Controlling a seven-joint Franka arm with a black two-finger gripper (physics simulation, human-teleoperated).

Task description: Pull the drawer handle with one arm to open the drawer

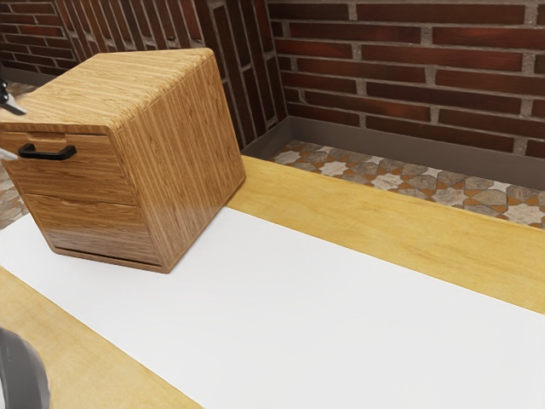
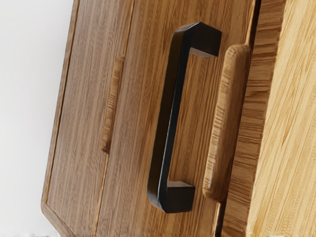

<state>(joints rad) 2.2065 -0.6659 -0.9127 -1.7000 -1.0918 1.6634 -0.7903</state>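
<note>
Drawer handle [image 2: 167, 128]: black bar, close under our hand camera, mounted on the upper drawer [image 1: 64, 175] at the exterior view's far left.
Table [image 1: 409, 230]: wooden, with a white mat [image 1: 298, 315] across it.
Cabinet [image 1: 170, 145]: wooden, standing on the mat's left end. The drawer front looks flush, so we judge it not yet opened.
Gripper [image 1: 7, 102]: a dark part at the exterior view's left edge, near the handle. Jaw state: we cannot tell.
Step in hand, as we judge: the approach to the handle. We centre on the bar, straddle it squarely, clamp, then pull straight out along the drawer's travel, never sideways.
</note>
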